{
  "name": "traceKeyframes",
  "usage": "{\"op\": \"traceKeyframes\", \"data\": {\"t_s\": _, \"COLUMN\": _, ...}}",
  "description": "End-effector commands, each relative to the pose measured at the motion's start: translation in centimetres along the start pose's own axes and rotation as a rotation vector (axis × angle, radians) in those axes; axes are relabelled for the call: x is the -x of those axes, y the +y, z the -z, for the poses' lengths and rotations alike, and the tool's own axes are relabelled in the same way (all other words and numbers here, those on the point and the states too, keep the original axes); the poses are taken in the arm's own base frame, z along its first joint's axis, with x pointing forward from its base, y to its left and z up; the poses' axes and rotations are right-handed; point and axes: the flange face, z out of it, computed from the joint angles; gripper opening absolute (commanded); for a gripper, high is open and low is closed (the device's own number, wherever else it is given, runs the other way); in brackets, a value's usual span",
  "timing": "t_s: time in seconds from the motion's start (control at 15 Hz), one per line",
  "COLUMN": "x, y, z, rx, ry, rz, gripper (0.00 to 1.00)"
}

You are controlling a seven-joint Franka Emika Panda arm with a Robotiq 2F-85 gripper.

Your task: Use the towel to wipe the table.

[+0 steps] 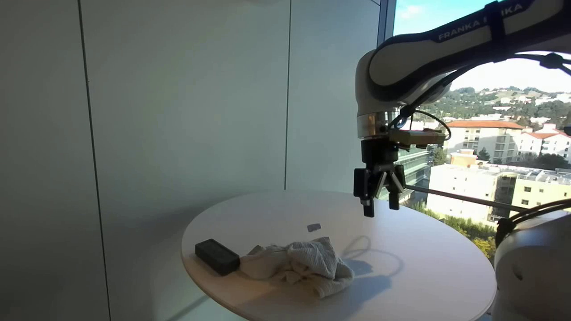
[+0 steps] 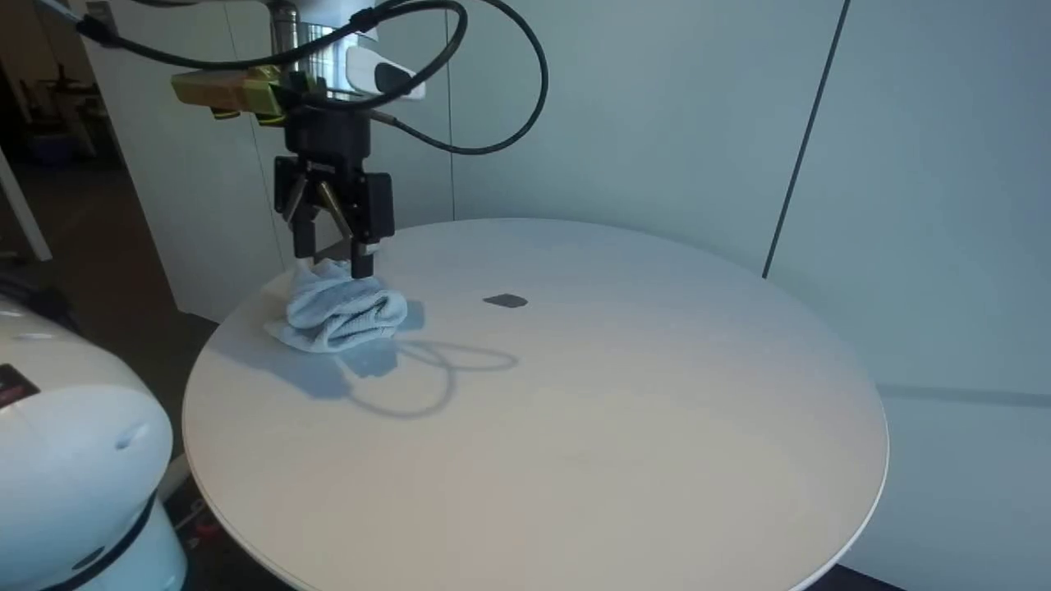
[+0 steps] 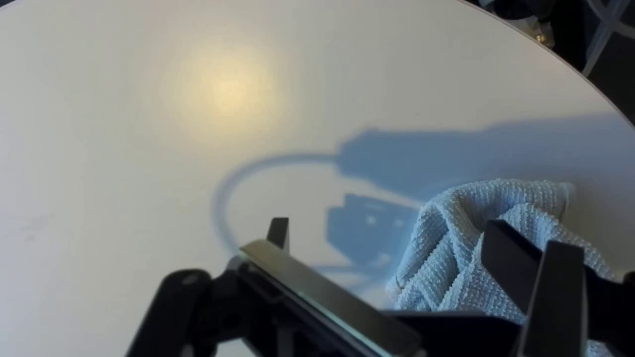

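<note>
A crumpled light-coloured towel lies in a heap on the round white table. It also shows in an exterior view and at the lower right of the wrist view, partly hidden by a finger. My gripper points down with its fingers apart and nothing between them. It hangs above the table, higher than the towel and apart from it. It also shows in an exterior view, where its fingertips overlap the towel's top edge. In the wrist view the right finger of the gripper appears over the towel.
A black box sits at the table edge beside the towel. A small flat grey piece lies near the towel and shows in an exterior view. A wall stands behind the table. A cable loops out from the wrist.
</note>
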Motion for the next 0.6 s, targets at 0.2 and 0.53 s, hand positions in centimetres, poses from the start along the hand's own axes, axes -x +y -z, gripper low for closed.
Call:
{"op": "traceKeyframes", "data": {"t_s": 0.2, "x": -0.6, "y": 0.0, "z": 4.1, "rx": 0.194, "ry": 0.105, "rz": 0.087, "gripper": 1.0}}
{"op": "traceKeyframes", "data": {"t_s": 0.53, "x": -4.3, "y": -2.9, "z": 6.7, "rx": 0.215, "ry": 0.249, "rz": 0.305, "gripper": 1.0}}
